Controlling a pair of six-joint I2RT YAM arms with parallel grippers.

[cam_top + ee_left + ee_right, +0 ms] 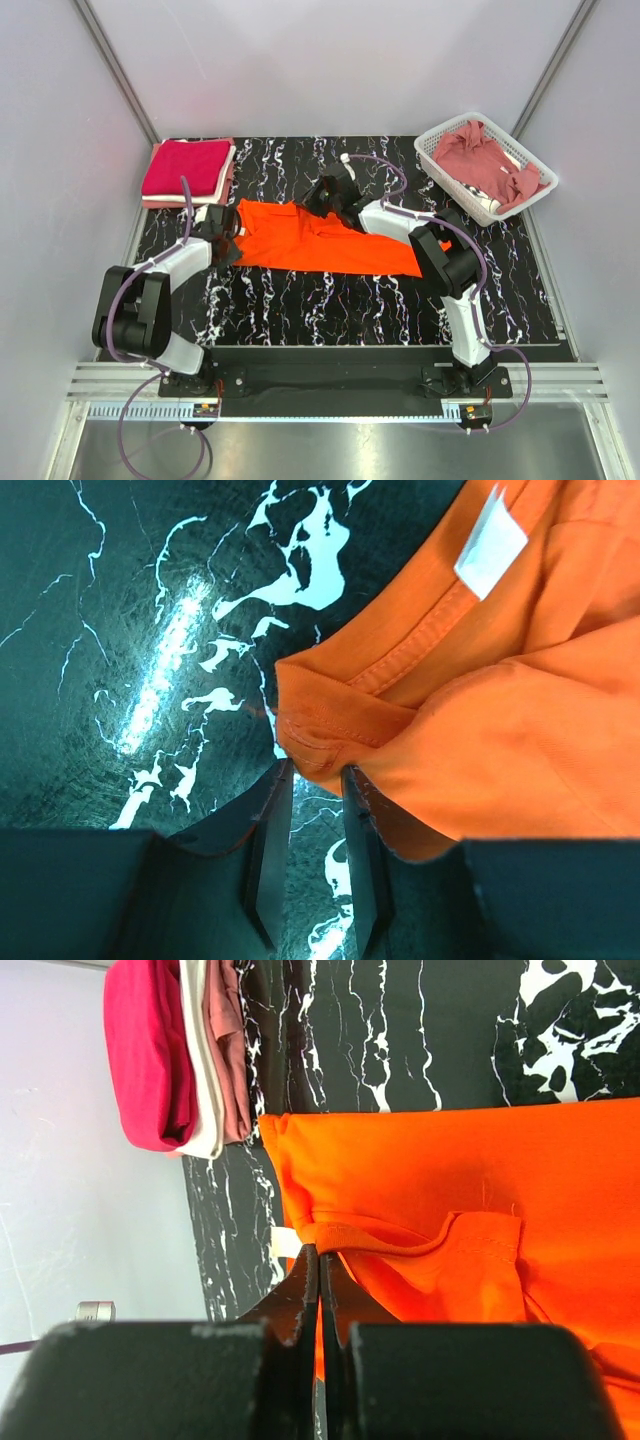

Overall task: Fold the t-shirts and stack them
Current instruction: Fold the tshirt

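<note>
The orange t-shirt lies spread across the middle of the black marbled table. My left gripper is at the shirt's left end. In the left wrist view it is slightly open, with a bunched seam of the orange t-shirt at its tips. My right gripper is at the shirt's far edge. In the right wrist view it is shut on the neckband of the orange t-shirt, and a sliver of cloth shows between the fingers. Folded t-shirts, crimson on top, are stacked at the back left.
A white lattice basket stands at the back right with a crumpled dusty rose t-shirt in it. A white label sticks out of the orange shirt's neck. Grey walls close in the table on three sides.
</note>
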